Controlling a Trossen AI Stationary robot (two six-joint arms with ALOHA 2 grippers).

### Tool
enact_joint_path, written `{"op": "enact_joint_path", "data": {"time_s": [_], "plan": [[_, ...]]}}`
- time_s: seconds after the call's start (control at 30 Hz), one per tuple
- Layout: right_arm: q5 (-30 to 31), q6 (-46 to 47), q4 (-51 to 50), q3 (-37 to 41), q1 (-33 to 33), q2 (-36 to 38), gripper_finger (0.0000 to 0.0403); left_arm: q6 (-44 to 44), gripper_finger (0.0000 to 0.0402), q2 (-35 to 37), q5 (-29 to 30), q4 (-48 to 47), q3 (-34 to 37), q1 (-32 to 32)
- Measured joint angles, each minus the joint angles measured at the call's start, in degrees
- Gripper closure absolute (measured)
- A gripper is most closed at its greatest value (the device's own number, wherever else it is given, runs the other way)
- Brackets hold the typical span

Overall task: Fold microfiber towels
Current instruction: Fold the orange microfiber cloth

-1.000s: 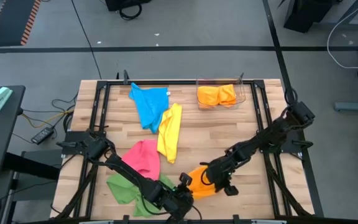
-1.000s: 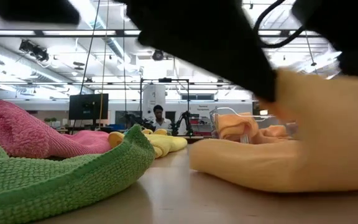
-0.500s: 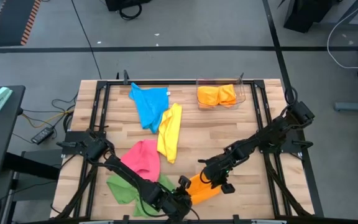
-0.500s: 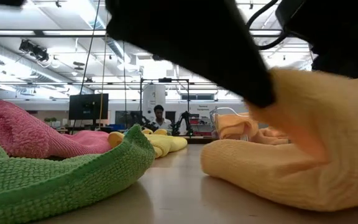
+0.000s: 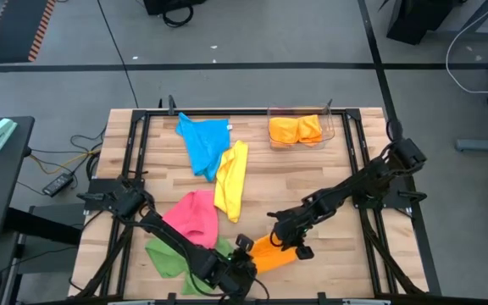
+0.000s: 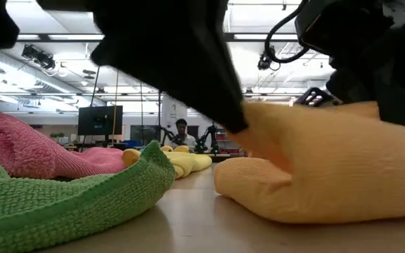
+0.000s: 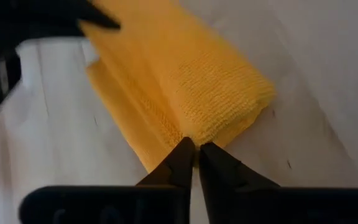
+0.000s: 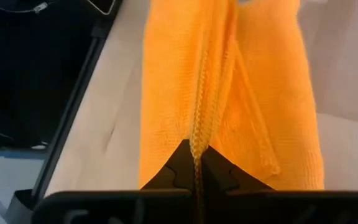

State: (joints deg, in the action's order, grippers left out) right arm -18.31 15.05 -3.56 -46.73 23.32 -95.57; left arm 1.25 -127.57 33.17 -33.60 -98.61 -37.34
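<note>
A folded orange towel (image 5: 267, 252) lies near the table's front edge, between my two grippers. My left gripper (image 5: 244, 246) is shut on its left end. My right gripper (image 5: 290, 241) is shut on its right end. The towel also shows in the low view (image 6: 329, 183). A green towel (image 5: 169, 258) and a pink towel (image 5: 195, 216) lie to the left. A yellow towel (image 5: 231, 180) and a blue towel (image 5: 203, 142) lie farther back. My left gripper pinches the orange towel's folded end (image 7: 194, 132) between its two fingers, at a corner where several layers meet. The fingers come low from the table's left. The towel's underside rests on the table (image 6: 308, 211). My right gripper pinches the orange towel's stitched edges (image 8: 197, 138) between its two fingers, several layers together. The fingers come from the table's right, slanting down. The towel stretches away from the fingers toward the left gripper, with its lower part on the table.
A clear bin (image 5: 329, 127) with folded orange towels (image 5: 296, 130) stands at the back right. The green towel (image 6: 69, 197) and pink towel (image 6: 27, 151) lie close to the left arm. Bare wood shows right of the orange towel (image 5: 346, 254).
Both grippers have gone a little toward the table's left edge, staying shut on the orange towel. The right gripper has also gone slightly toward the far edge. The towel has slid left with them and is bunched narrower between them.
</note>
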Motion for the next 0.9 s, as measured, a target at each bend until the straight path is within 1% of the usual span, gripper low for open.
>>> {"op": "enact_joint_path", "data": {"time_s": [0.1,0.33,0.43,0.5,0.6,0.67,0.73,0.9], "plan": [[-0.09,-0.3,-0.25,0.12,0.23,-0.94,0.0393,3.21,0.0333,0.0,-0.17,-2.98,0.04,0.55],[-0.07,-0.9,-0.72,0.04,0.23,-1.61,0.0393,9.05,0.0236,0.0,-0.08,-6.6,0.04,1.05],[-0.17,-2.3,-1.58,-0.97,0.21,-1.61,0.0393,12.29,0.0211,0.0,-0.08,-7.41,0.08,2.07],[-0.16,-3.61,-3.22,-2.12,0.22,-1.55,0.0393,13.82,0.0205,-0.4,-0.13,-6.67,0.48,2.7],[0.08,-5.92,-5.69,-3.83,0.23,-1.51,0.0393,15.32,0.0207,-1.55,-0.43,-6.23,1.78,3.18],[0.8,-7.17,-7.0,-4.82,0.21,-1.51,0.0393,16.35,0.0214,-1.77,-0.32,-5.16,2.91,3.19],[1.49,-8.14,-8.44,-5.71,0.03,-1.48,0.0393,16.53,0.0224,-1.75,-0.1,-2.03,4.23,3.17],[3.08,-9.38,-10.19,-6.94,-1.35,-1.48,0.0393,14.71,0.025,-1.66,0.25,0.97,5.33,3.18]]}}
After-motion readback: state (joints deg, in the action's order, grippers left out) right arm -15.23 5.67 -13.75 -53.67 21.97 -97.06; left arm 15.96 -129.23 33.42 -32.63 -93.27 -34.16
